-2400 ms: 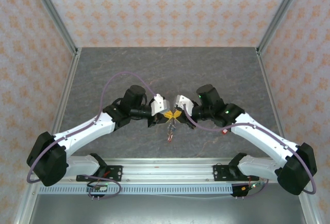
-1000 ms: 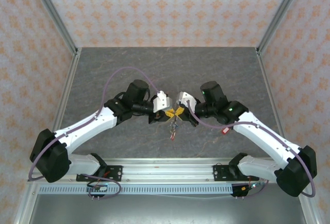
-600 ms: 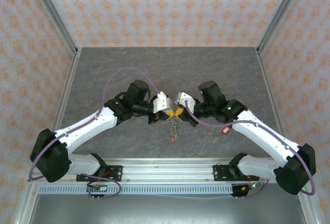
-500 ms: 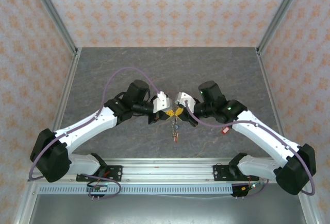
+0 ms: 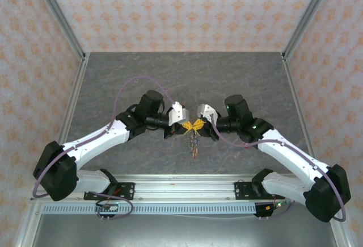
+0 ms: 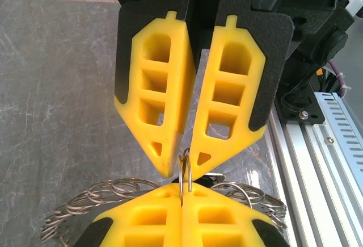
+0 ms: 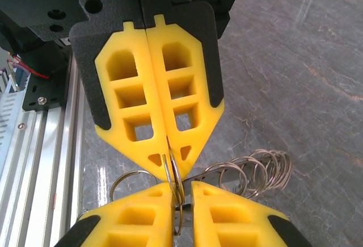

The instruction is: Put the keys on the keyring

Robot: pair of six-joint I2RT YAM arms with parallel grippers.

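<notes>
My two grippers meet tip to tip above the middle of the table. The left gripper [image 5: 186,126] [image 6: 182,187] is shut on a thin steel ring [image 6: 186,173] that stands edge-on. The right gripper [image 5: 199,125] [image 7: 181,187] faces it with its jaws slightly apart, and the same ring [image 7: 173,173] sits in the gap. Coil-like loops of the keyring [image 6: 108,193] [image 7: 261,170] spread out on both sides behind the fingertips. The keys [image 5: 194,146] hang in a small bunch below the meeting point, with a red bit at the bottom.
A grey stone-patterned tabletop [image 5: 187,76] lies under both arms. An aluminium rail [image 5: 187,190] runs along the near edge by the arm bases. Patterned walls with metal posts [image 5: 62,20] enclose the sides and back.
The right arm's wrist has shifted a little right and down, and the meeting point moved slightly right. The hanging keys have swung a little. Both grippers stay at the ring.
</notes>
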